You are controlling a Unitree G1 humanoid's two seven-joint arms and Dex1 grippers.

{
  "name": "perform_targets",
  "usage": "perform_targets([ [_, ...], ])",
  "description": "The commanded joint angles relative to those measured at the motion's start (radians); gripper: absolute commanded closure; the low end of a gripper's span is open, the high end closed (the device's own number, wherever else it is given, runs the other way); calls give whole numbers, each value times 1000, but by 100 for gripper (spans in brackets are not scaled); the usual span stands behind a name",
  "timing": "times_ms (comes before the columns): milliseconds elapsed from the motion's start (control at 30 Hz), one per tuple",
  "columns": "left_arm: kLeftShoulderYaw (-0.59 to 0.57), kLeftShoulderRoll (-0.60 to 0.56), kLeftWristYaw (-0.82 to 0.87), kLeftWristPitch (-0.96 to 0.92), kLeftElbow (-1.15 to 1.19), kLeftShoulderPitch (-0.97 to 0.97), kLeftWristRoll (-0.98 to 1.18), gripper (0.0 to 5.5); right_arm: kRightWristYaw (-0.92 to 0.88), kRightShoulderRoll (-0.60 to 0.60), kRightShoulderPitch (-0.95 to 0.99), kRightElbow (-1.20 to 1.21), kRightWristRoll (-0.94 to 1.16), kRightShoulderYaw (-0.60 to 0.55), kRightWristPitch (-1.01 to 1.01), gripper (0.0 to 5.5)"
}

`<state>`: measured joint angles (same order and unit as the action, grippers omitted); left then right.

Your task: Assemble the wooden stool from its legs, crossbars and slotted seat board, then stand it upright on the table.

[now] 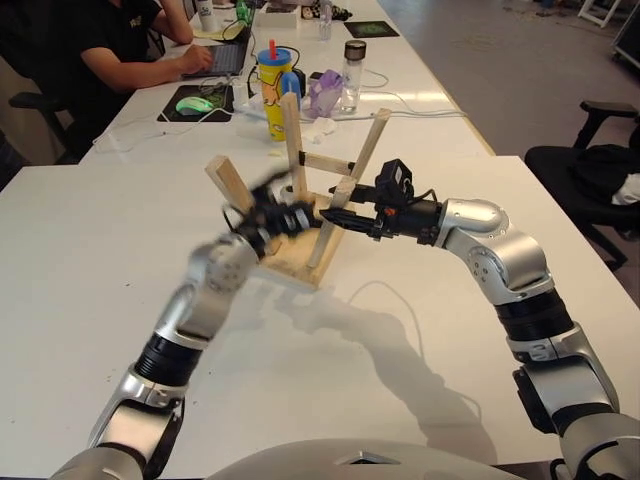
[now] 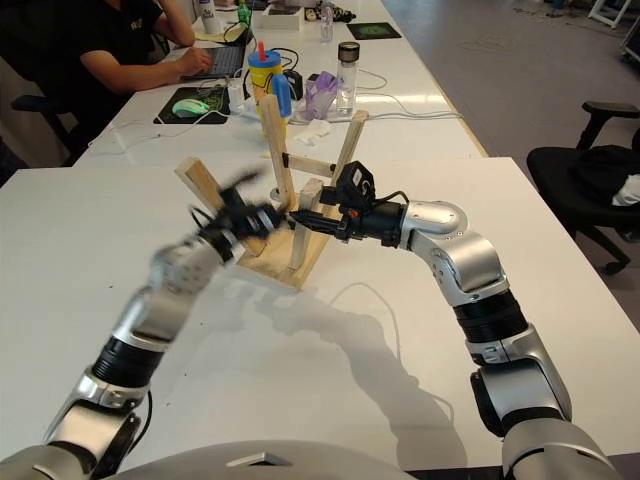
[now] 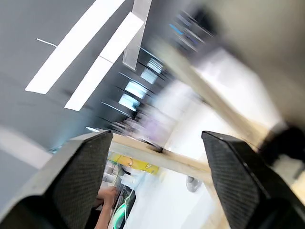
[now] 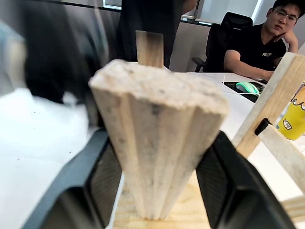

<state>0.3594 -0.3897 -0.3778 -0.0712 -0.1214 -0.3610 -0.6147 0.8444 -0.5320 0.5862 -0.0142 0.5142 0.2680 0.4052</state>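
Note:
The wooden stool lies upside down mid-table, its seat board [image 1: 288, 266] flat on the surface and its legs pointing up. Two far legs [image 1: 292, 140] [image 1: 371, 143] are joined by a crossbar [image 1: 325, 163]. A short leg [image 1: 228, 186] leans at the left. My right gripper [image 1: 334, 216] comes in from the right and is shut on the near leg [image 4: 157, 143], with one finger [image 4: 97, 179] on each side of it. My left gripper [image 1: 268, 212] is blurred, just left of that leg above the seat board. Its fingers [image 3: 78, 183] stand partly open, with a wooden bar [image 3: 162, 158] beyond them.
On the table behind the stool are a yellow cup [image 1: 273, 85], a clear bottle [image 1: 352, 72], a purple bag [image 1: 325, 92] and cables. A person works at a laptop at the far left. A black chair [image 1: 590, 170] is off the right edge.

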Motion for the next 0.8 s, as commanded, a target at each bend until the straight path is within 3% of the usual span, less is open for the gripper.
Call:
perform_targets([
  [33, 77, -48, -134, -127, 144, 135, -33, 201, -21, -22, -73, -106, -176, 127, 85, 346],
  [200, -103, 75, 57, -21, 32, 23, 155, 201, -37, -20, -91, -103, -164, 113, 65, 346],
  [367, -305, 111, 218, 13, -134, -24, 244, 201, -31, -12, -100, -101, -157, 109, 40, 346],
  [467, -354, 120, 265, 14, -177, -64, 258, 201, -28, -10, -108, -105, -159, 114, 32, 346],
  [567, -213, 93, 193, 16, -87, -18, 180, 201, -33, -8, -114, -105, -158, 117, 34, 346],
  [633, -16, 36, 51, -51, 85, 41, 32, 201, -32, -5, -113, -109, -161, 122, 35, 346],
  [700, 98, -21, -40, -100, 198, 106, -69, 201, -29, -2, -108, -116, -168, 134, 35, 346],
  [800, 117, -47, -83, -134, 205, 147, -86, 201, -24, -1, -101, -130, -179, 146, 33, 346],
])
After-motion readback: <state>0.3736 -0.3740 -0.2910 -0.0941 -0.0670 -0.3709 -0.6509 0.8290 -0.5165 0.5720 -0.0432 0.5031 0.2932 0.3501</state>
